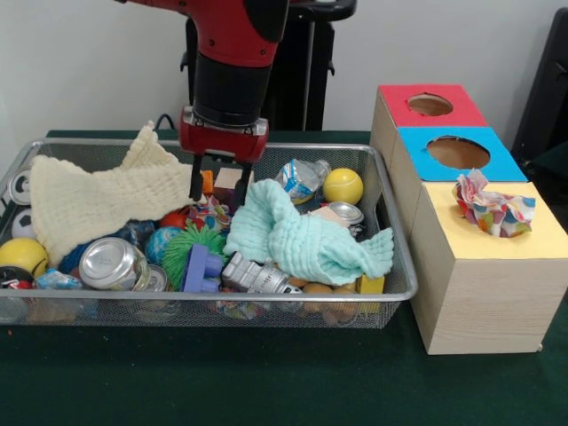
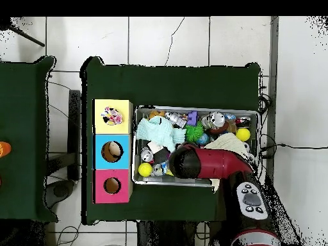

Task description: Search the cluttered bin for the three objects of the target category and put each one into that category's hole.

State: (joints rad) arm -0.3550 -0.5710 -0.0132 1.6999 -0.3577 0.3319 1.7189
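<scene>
The wire mesh bin (image 1: 390, 293) is full of clutter; it also shows in the overhead view (image 2: 195, 107). My gripper (image 1: 217, 191) hangs low over the bin's middle, open, with its fingers (image 1: 195, 182) either side of a small orange and wood block. A bit of polka-dot cloth (image 1: 209, 213) lies just below the tips. Another polka-dot cloth (image 1: 493, 209) sits bunched on the yellow-faced cube (image 1: 532, 238), covering its hole; it also shows from overhead (image 2: 113, 116). In the overhead view the arm (image 2: 198, 162) hides the gripper.
In the front view a mint-green cloth (image 1: 302, 235) lies right of the gripper and a cream waffle cloth (image 1: 98, 200) left of it. Cans, balls, a purple block (image 1: 202, 266) and a green spiky ball (image 1: 182, 244) fill the bin. The blue-faced cube (image 1: 457, 153) and red-faced cube (image 1: 430, 105) stand behind the yellow one in that view.
</scene>
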